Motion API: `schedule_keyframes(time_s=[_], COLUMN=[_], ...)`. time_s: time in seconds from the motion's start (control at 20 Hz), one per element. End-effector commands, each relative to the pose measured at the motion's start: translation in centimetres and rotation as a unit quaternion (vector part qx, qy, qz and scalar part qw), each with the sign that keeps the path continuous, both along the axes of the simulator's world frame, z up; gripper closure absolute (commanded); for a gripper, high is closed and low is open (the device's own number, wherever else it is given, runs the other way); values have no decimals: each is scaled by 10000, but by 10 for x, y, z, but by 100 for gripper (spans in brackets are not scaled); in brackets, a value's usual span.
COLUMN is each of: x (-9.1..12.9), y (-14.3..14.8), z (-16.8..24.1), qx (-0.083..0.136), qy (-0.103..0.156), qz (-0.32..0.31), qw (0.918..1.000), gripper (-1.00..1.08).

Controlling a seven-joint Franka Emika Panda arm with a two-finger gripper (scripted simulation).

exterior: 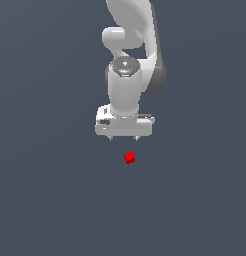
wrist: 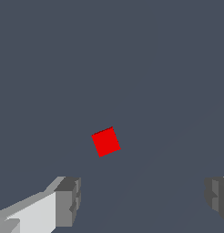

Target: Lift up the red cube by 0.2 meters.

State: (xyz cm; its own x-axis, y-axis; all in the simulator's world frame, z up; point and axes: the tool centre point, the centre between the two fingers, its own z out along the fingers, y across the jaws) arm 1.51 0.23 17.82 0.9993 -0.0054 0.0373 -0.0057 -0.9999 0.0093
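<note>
1. I am holding my gripper (exterior: 123, 137) spread wide, with nothing between its two fingers.
2. In the wrist view, one grey fingertip (wrist: 68, 201) is showing at one edge of the frame and the other at the opposite edge, with bare grey floor (wrist: 145, 68) filling the whole gap between them.
3. In the exterior view, my two short fingertips are pointing straight down from the white gripper body, and they are hanging clear of the floor.
4. The red cube (exterior: 129, 157) is sitting on the floor just below my gripper, a little toward the exterior view's right of its middle, and it is touching neither finger.
5. In the wrist view the red cube (wrist: 106, 141) is lying apart from both fingertips, turned slightly askew to the line between them.
6. My white arm (exterior: 127, 75) is rising above the gripper and leaving the exterior view at the top.
</note>
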Motion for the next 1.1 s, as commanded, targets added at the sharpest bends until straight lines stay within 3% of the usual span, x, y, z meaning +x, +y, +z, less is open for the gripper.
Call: schedule_keyframes(time_s=[0.0,0.45,1.05], x=[0,2,5], y=[0,5,24], z=[0,-28,-127], qx=[0,7,24], qy=[0,33,152], qz=[0,323,1459], qw=[10000,9995,9892], gripper=[-92,-92,-92])
